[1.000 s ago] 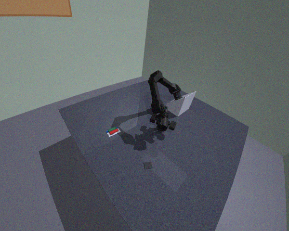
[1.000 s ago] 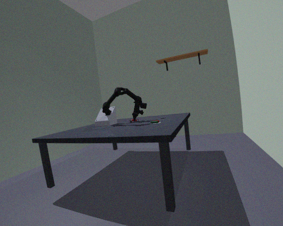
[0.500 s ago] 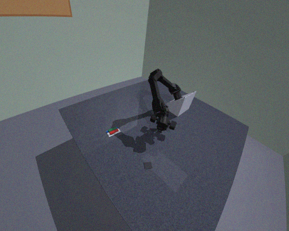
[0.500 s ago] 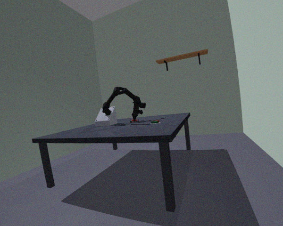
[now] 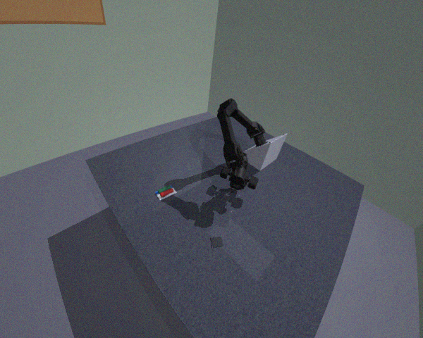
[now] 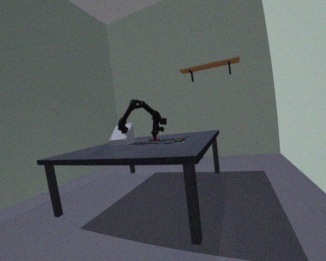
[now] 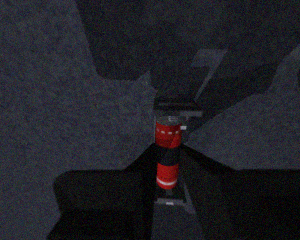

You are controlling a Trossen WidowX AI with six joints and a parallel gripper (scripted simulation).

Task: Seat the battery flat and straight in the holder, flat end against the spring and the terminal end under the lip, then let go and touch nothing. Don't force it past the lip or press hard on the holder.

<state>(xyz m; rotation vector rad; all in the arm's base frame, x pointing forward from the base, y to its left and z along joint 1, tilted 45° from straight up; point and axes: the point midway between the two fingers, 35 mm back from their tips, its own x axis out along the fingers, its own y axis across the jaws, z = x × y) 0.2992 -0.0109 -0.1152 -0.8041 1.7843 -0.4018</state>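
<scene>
Battery first: you see it at the centre of the wrist view, a red cylinder with a dark band round its middle, pinched between the two dark fingers of the gripper. Its long axis runs up and down the frame. In the top view the gripper points down at the dark table, right of the frame's centre. Another item, white with red, green and blue parts, lies well apart toward the left. The exterior view shows the battery low over the table, holder beneath it.
</scene>
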